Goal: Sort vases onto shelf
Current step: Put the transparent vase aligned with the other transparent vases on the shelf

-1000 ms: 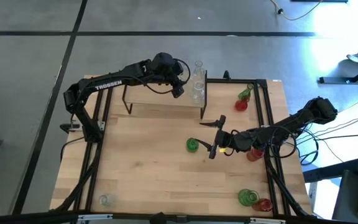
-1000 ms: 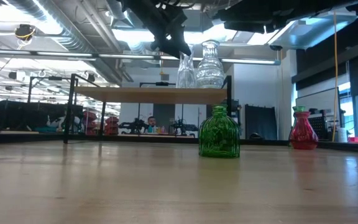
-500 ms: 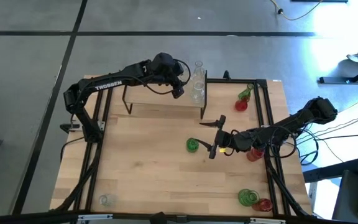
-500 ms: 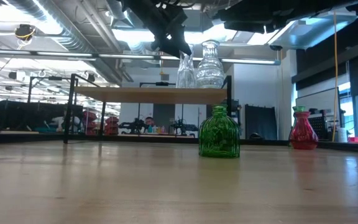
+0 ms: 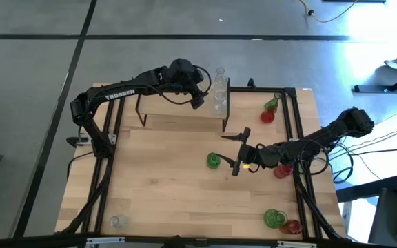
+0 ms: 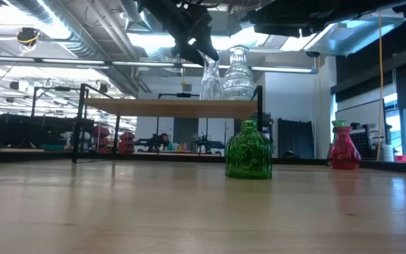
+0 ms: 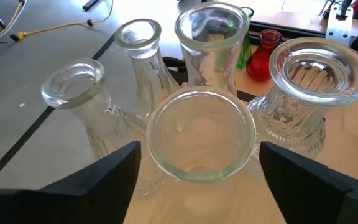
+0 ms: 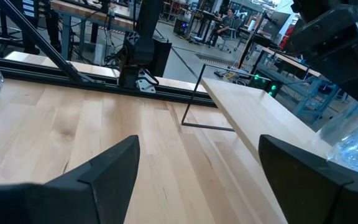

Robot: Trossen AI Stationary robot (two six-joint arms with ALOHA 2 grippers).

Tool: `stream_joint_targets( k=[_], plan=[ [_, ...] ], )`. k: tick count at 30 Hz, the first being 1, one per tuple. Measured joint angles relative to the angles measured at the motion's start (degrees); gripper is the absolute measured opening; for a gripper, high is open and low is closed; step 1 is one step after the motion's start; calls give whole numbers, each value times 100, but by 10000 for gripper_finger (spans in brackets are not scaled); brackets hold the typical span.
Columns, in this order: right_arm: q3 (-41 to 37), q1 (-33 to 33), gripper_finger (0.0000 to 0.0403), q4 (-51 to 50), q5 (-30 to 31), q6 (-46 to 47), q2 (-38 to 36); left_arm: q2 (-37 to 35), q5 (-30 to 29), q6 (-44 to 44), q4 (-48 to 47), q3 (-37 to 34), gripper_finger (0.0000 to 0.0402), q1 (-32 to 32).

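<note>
Several clear vases [image 7: 216, 43] stand close together on their bases at the right end of the shelf [image 5: 171, 105]. My left gripper [image 7: 199, 168] is open at the nearest clear vase [image 7: 201, 134], one finger on each side of its rim with a narrow gap. The low view shows that gripper [image 6: 201, 51] at the clear vases [image 6: 238, 74] on the shelf [image 6: 168, 107]. A green vase [image 5: 214, 160] stands upright on the table's middle. My right gripper [image 5: 237, 151] hangs open just to its right, holding nothing.
A red vase [image 5: 267, 116] and a green one [image 5: 272, 103] sit at the far right, a red one [image 5: 281, 171] under my right arm, green [image 5: 274, 218] and red [image 5: 291, 226] ones at the near right. A clear vase [image 5: 118, 221] stands near left.
My left gripper has opened a little wider around the nearest clear vase's neck. The vase stays upright on the shelf. Both arms have kept their places.
</note>
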Motion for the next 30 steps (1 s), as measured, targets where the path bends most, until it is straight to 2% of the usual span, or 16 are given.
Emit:
stream_joint_targets(
  k=[12, 20, 23, 30],
  plan=[
    [0, 2, 316, -2, 0, -7, 0, -13, -7, -33, -435, 470, 331, -90],
    [0, 2, 316, 0, 0, -7, 0, -107, -18, -45, -1579, 1042, 330, -232],
    [-1, 2, 316, 0, 0, -9, 0, -366, -77, -89, -1870, 1043, 330, -443],
    [-2, 2, 316, -10, 0, -9, 0, -1224, -771, -759, -2666, 958, 330, -1388]
  ],
)
